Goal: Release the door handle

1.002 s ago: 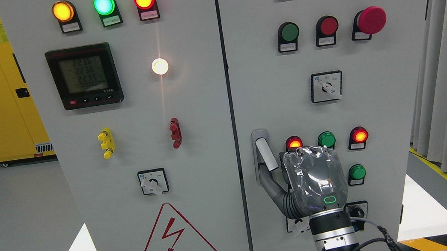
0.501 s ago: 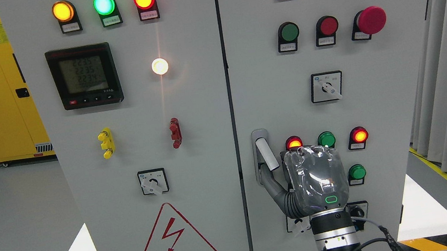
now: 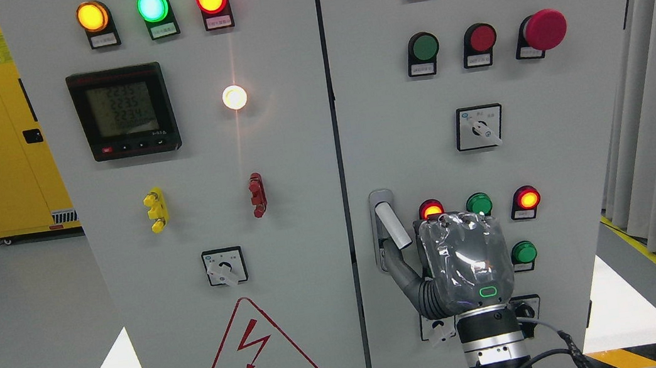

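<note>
Since the earlier frames the right hand (image 3: pixel 467 267) has slipped slightly down and to the right, and its grey thumb now reaches less far up beside the door handle (image 3: pixel 390 225). The handle sits just up and left of the hand, a pale, smooth bar tilted in a rounded grey metal recess on the right cabinet door (image 3: pixel 551 148). Only the thumb tip lies close to the handle's lower end; whether it touches cannot be told. The other fingers are hidden behind the back of the hand, so whether they are curled or spread cannot be told.

The hand is wrapped in crinkled, glossy clear film over dark grey shell, with a small green-lit oval near the ribbed metal wrist. Round domed lamps stand just above the hand: a glowing red lamp (image 3: pixel 431 209) and a green lamp (image 3: pixel 479 204). The doors are flat, matt light grey sheet.
</note>
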`<state>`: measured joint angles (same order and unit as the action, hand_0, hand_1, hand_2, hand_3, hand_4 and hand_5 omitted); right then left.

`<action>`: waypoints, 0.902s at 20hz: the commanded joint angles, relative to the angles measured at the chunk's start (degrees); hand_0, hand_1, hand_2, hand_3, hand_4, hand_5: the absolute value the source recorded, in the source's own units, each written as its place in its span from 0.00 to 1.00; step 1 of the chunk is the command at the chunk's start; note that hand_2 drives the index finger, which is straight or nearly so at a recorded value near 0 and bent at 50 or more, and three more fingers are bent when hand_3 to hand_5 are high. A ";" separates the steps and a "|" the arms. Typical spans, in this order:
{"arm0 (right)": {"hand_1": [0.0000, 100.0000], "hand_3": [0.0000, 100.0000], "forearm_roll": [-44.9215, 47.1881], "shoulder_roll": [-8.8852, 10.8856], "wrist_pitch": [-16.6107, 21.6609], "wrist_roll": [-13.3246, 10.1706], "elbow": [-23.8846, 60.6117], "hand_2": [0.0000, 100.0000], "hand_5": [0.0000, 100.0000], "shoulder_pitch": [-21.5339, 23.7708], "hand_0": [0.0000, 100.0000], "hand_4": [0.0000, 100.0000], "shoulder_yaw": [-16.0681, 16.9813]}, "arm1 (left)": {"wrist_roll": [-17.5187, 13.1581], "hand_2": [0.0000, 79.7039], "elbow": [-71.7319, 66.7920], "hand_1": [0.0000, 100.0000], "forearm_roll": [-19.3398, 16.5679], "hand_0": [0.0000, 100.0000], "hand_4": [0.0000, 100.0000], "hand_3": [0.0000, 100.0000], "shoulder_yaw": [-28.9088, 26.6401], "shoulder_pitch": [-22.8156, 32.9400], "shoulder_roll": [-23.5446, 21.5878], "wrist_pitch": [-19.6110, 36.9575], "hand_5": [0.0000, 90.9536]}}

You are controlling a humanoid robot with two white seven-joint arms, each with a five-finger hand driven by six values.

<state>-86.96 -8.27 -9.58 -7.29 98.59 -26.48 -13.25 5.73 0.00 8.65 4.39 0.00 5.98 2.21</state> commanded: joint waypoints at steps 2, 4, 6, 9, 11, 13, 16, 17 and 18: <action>0.36 1.00 0.04 0.01 0.00 0.08 0.28 0.95 1.00 0.29 0.55 1.00 0.07 | -0.02 0.00 0.79 0.56 -0.03 0.12 0.00 0.00 0.00 -0.44 0.00 -0.01 0.00; 0.36 1.00 0.04 0.01 0.08 0.08 0.37 0.95 1.00 0.29 0.55 1.00 0.07 | -0.02 0.00 0.79 0.56 -0.03 0.12 0.00 0.00 0.00 -0.44 0.00 -0.01 0.00; 0.37 1.00 0.04 0.01 0.08 0.08 0.72 0.95 1.00 0.29 0.54 1.00 0.07 | -0.02 0.00 0.79 0.56 -0.03 0.12 0.00 0.00 0.00 -0.44 0.00 -0.01 0.00; 0.37 1.00 0.04 0.01 0.00 0.08 0.72 0.95 1.00 0.29 0.53 1.00 0.07 | -0.02 0.00 0.79 0.56 0.05 0.12 0.00 0.00 0.00 -0.44 0.00 -0.01 0.00; 0.37 1.00 -0.05 0.01 0.00 0.08 0.72 0.94 1.00 0.29 0.53 1.00 0.07 | -0.02 0.00 0.79 0.56 -0.03 0.12 0.00 0.00 0.00 -0.44 0.00 -0.01 0.00; 0.37 1.00 -0.05 0.01 0.00 0.08 0.72 0.94 1.00 0.29 0.53 1.00 0.07 | -0.02 0.00 0.79 0.56 0.05 0.12 0.00 0.00 0.00 -0.44 0.00 -0.01 0.00; 0.37 1.00 0.04 0.01 0.00 0.08 0.81 0.94 1.00 0.29 0.53 1.00 0.07 | -0.02 0.00 0.79 0.56 0.05 0.12 0.00 0.00 0.00 -0.44 0.00 -0.01 0.00; 0.37 1.00 0.04 0.01 0.00 0.08 0.81 0.94 1.00 0.29 0.52 1.00 0.16 | -0.02 0.00 0.79 0.56 -0.03 0.12 0.00 0.00 0.00 -0.44 0.00 -0.01 0.00; 0.37 1.00 0.04 0.01 0.00 0.08 0.90 0.94 1.00 0.29 0.52 1.00 0.33 | -0.02 0.00 0.79 0.56 -0.03 0.12 0.00 0.00 0.00 -0.44 0.00 -0.01 0.00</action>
<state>-86.95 -8.27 -9.60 -7.40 99.17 -26.21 -13.18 5.74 0.00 8.65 4.39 0.00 5.98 2.21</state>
